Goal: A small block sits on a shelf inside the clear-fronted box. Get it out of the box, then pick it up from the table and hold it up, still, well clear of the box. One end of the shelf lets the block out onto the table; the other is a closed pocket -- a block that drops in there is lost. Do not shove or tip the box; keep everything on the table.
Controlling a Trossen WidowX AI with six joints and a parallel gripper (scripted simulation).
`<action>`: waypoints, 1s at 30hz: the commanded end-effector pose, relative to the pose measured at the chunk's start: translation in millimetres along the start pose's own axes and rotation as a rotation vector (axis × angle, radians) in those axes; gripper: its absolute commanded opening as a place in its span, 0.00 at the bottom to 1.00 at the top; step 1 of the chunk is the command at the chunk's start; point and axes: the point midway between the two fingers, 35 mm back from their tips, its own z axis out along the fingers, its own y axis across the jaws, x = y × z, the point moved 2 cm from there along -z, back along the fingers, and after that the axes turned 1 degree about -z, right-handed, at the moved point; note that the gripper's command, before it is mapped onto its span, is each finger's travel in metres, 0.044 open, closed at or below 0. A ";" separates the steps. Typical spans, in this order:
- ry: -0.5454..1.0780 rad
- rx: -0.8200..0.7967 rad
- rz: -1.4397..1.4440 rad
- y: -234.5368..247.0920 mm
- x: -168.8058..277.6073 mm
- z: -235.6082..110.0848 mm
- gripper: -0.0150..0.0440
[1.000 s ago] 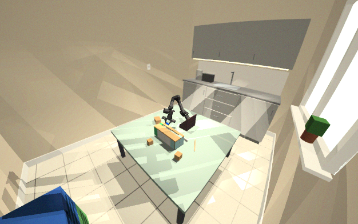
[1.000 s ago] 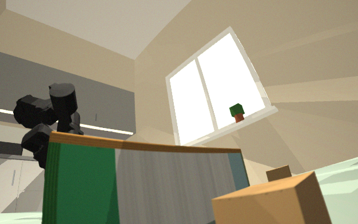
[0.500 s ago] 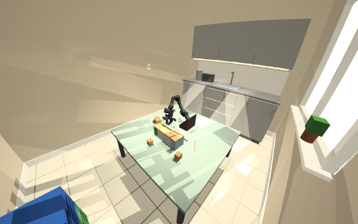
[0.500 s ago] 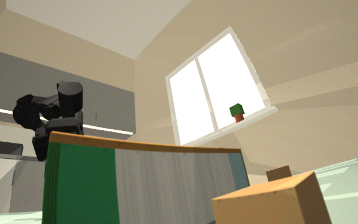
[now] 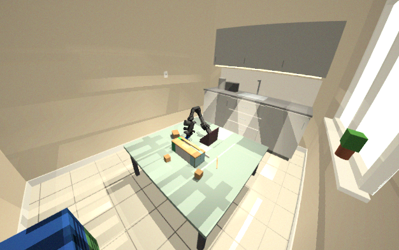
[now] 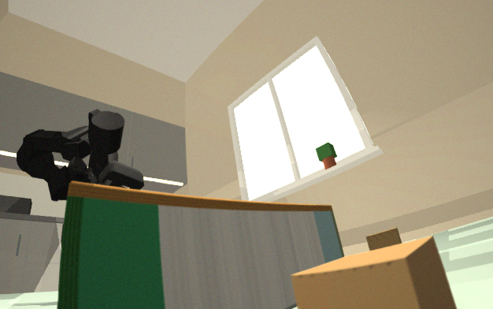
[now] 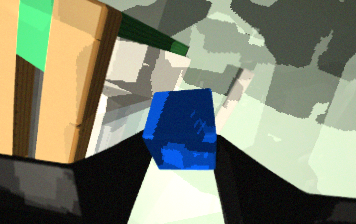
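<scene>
My gripper (image 7: pixel 184 136) (image 5: pixel 188 134) is shut on the small blue block (image 7: pixel 182 129), which sits between the two dark fingers in the wrist view. It holds the block in the air above the table (image 5: pixel 223 166), just behind the long box (image 5: pixel 188 150) (image 6: pixel 197 252), near its green end. In the wrist view the box's tan wooden top (image 7: pixel 70 75) lies to the left. In the exterior view the arm (image 6: pixel 79 158) shows behind and above the box's green end; the block is hidden there.
Three tan cubes lie on the table: one (image 5: pixel 175 133) behind the box, one (image 5: pixel 167 158) in front of it, one (image 5: pixel 199 173) (image 6: pixel 378 276) near its teal end. A dark panel (image 5: pixel 210 136) stands by the arm's base. A thin stick (image 5: pixel 217 162) lies flat right of the box.
</scene>
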 end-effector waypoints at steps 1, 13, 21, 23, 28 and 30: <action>-0.008 0.005 -0.174 0.1 0.9 -3.9 0.25; -0.017 0.026 -0.682 -1.9 4.2 -13.5 0.25; -0.023 0.042 -1.021 -3.3 5.7 -20.1 0.25; -0.024 0.047 -1.105 -3.6 6.0 -21.7 0.25; -0.026 0.059 -1.317 -4.5 6.7 -25.9 0.25; -0.027 0.065 -1.402 -4.9 6.9 -27.5 0.25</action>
